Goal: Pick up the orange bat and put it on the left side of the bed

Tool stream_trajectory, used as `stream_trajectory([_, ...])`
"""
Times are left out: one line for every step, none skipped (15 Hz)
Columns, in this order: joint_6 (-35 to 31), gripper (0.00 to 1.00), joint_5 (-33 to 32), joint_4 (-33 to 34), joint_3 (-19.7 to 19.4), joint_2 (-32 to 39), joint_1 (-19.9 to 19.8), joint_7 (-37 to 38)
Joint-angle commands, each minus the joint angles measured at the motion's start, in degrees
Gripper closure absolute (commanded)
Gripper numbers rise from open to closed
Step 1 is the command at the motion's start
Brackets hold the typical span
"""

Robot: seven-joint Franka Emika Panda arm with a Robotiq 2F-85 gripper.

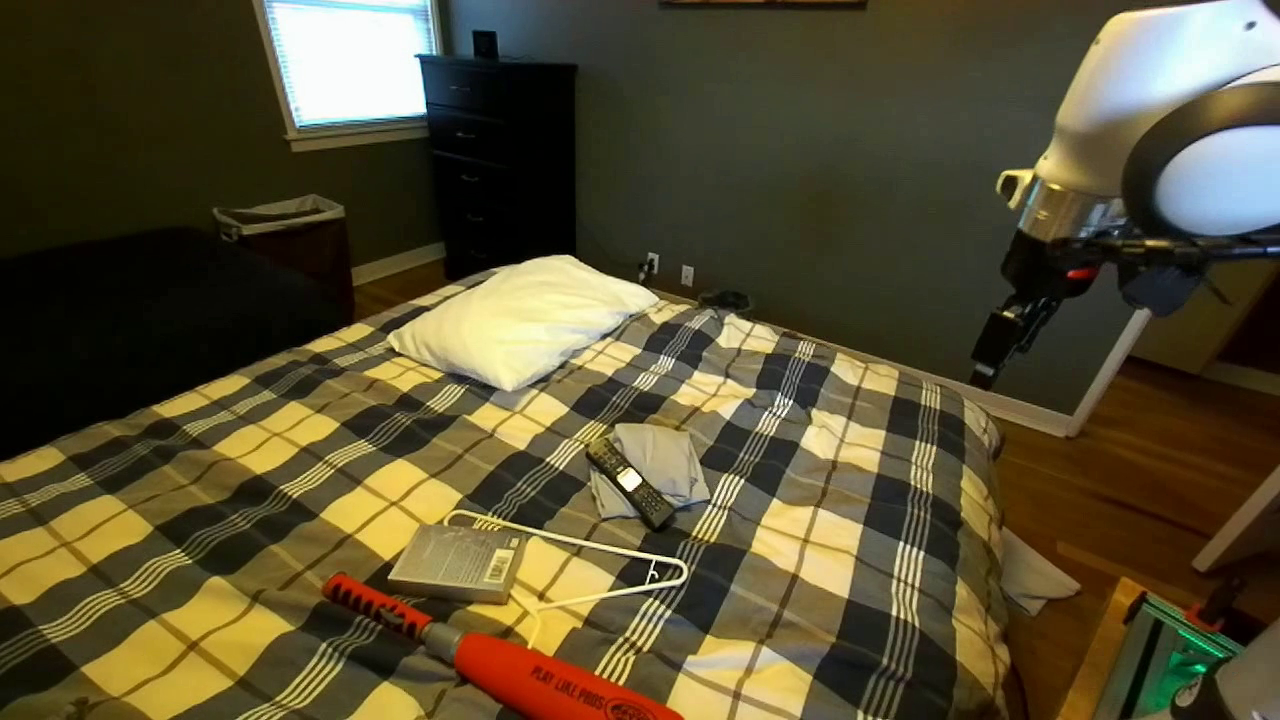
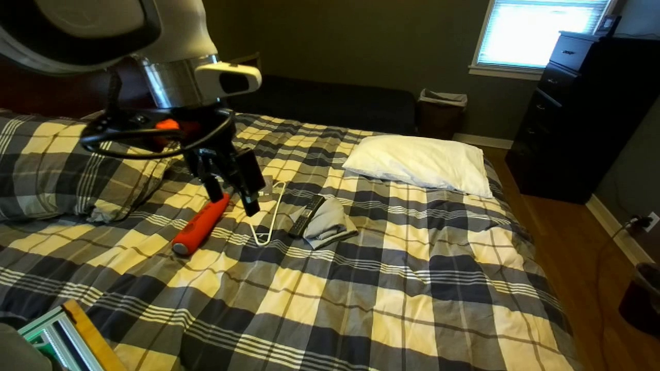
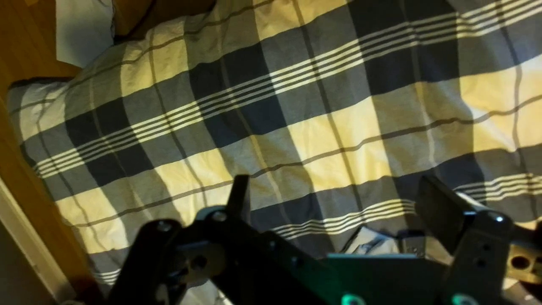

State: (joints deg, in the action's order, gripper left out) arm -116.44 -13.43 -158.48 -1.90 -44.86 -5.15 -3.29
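The orange bat (image 1: 560,680) lies on the bed (image 1: 850,560) in both exterior views. Its thick end runs off the bottom edge in an exterior view. It also shows in an exterior view (image 2: 201,226), with its narrow end partly hidden behind the gripper. The bed's plaid cover fills most of the wrist view (image 3: 271,106). A white pillow (image 1: 525,320) lies at the bed's far side. My gripper (image 3: 338,203) is open and empty, high above the cover. It also shows in both exterior views (image 1: 985,375) (image 2: 232,201). The bat is out of the wrist view.
A white hanger (image 1: 685,572) and a grey box (image 1: 455,562) lie beside the bat. A black remote (image 1: 630,480) rests on a grey cloth (image 1: 670,450). Bunched plaid bedding (image 2: 77,165) is at the bed's end. A green-lit frame (image 2: 62,340) stands near the robot.
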Motion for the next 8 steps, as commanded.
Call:
stream_trajectory([-0.92, 0.0, 3.02, 0.02, 3.66, 9.6, 6.53, -0.19])
stream_trajectory([-0.96, 0.0, 3.75, -0.03, 5.14, 11.61, 8.51, -0.15])
stream_trajectory([-1.07, 0.0, 4.61, -0.07, 6.62, 13.34, 10.73, -0.34])
stream_trajectory([-0.51, 0.0, 5.56, -0.09, 8.35, 14.39, 12.99, -0.34])
stream_trajectory([-0.54, 0.0, 6.63, -0.08, 9.33, 15.48, 15.13, -1.34])
stream_trajectory([0.15, 0.0, 4.77, -0.02, 7.78, 12.85, 12.15, -0.07])
stream_trajectory([0.13, 0.0, 5.41, 0.02, 8.96, 14.21, 13.96, -0.06])
stream_trajectory([0.11, 0.0, 5.66, 0.09, 9.63, 15.01, 14.97, -0.05])
